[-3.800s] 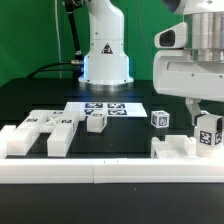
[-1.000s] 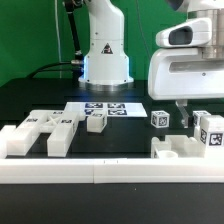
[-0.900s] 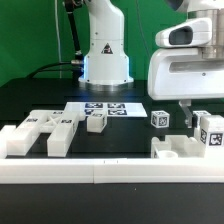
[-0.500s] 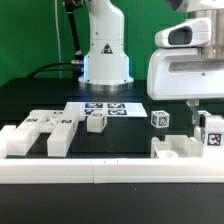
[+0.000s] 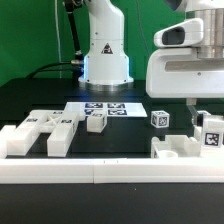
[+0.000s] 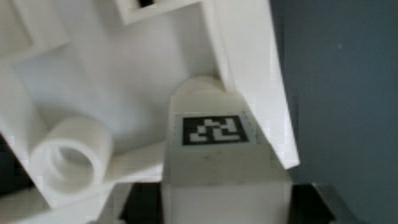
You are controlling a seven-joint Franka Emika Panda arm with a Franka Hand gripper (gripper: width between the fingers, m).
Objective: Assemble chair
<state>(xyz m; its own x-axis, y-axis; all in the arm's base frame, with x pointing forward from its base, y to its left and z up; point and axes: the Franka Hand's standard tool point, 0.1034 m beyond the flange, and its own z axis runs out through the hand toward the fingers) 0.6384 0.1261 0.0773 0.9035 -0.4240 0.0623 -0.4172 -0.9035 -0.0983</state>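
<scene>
**Ana:** Look from the outside first. Where is the gripper [image 5: 200,117]?

**Ben:** At 3 o'clock on the table [image 5: 40,100]. A second ago its jaws were already narrow. Now they are still narrow and pinch the tagged chair piece [image 5: 211,136].

**Ana:** What is near it?

**Ben:** A small cube [image 5: 159,118] at the piece's 9 o'clock, not touching it.

**Ana:** And the wrist camera?

**Ben:** The chair piece [image 6: 221,130] sits tight between two dark fingers [image 6: 139,208].

**Ana:** So what now?

**Ben:** I think the grab is done. Letting go should come next.
</scene>
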